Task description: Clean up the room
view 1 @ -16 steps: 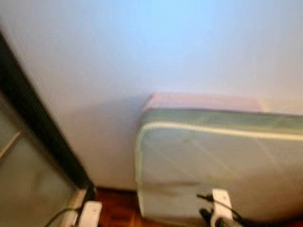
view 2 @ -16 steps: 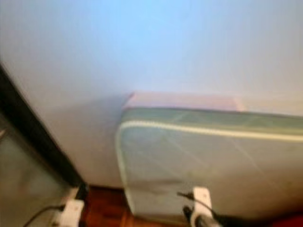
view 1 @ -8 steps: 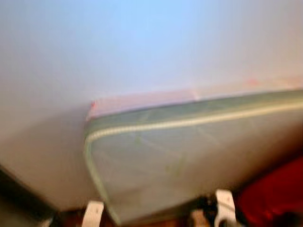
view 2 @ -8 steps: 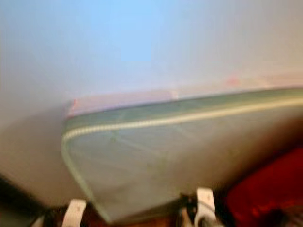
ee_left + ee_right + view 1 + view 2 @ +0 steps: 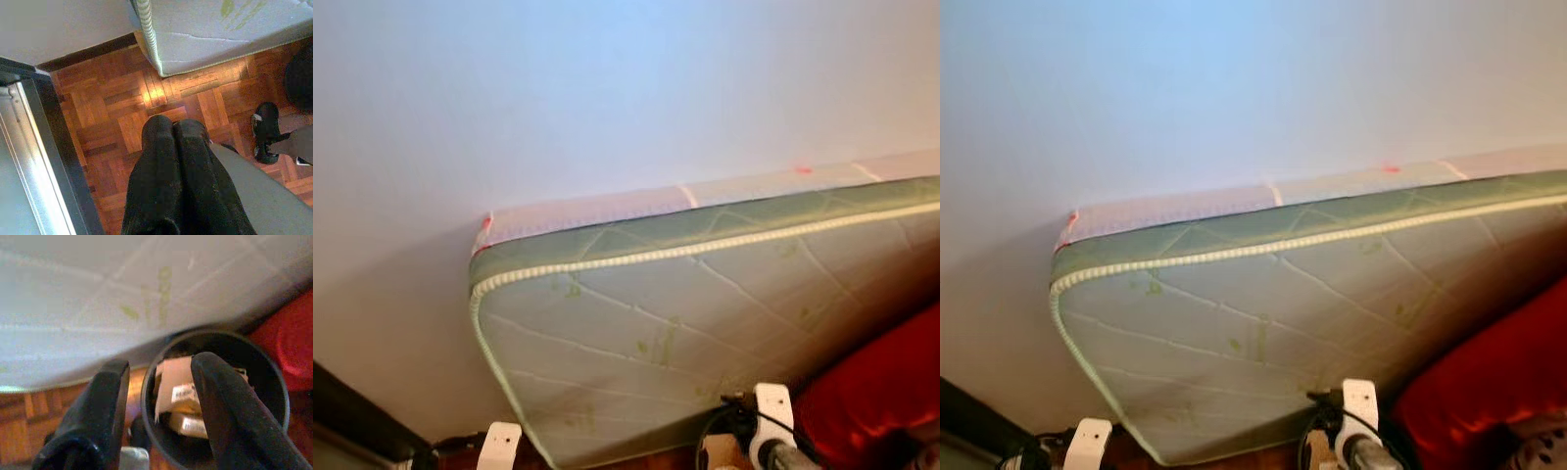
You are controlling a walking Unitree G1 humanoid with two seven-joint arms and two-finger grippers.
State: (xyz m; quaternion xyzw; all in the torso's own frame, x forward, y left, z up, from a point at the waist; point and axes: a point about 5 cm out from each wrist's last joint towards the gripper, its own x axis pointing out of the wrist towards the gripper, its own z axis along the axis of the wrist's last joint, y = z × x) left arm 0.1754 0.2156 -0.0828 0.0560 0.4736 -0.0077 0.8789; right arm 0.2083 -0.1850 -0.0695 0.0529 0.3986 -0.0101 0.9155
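My right gripper [image 5: 159, 367] is open above a black round bin [image 5: 266, 382]. One finger [image 5: 105, 401] sits outside the rim and the other over its mouth. Cardboard scraps with white labels [image 5: 178, 394] lie inside the bin. My left gripper [image 5: 173, 128] is shut on nothing and points down at the parquet floor [image 5: 112, 107]. A green-and-white quilted mattress [image 5: 705, 323] leans on its long edge against the pale wall [image 5: 607, 88], just behind both arms.
A red cushion or bag [image 5: 1489, 382] lies low on the right by the mattress. A metal door frame with a dark edge [image 5: 34, 147] runs along the left. A black caster wheel stands on the floor near a dark round shape [image 5: 301, 73].
The camera has swung to the right: the mattress corner slid left in the picture, the dark door frame mostly left the view, the red thing came in. The picture is now sharp.
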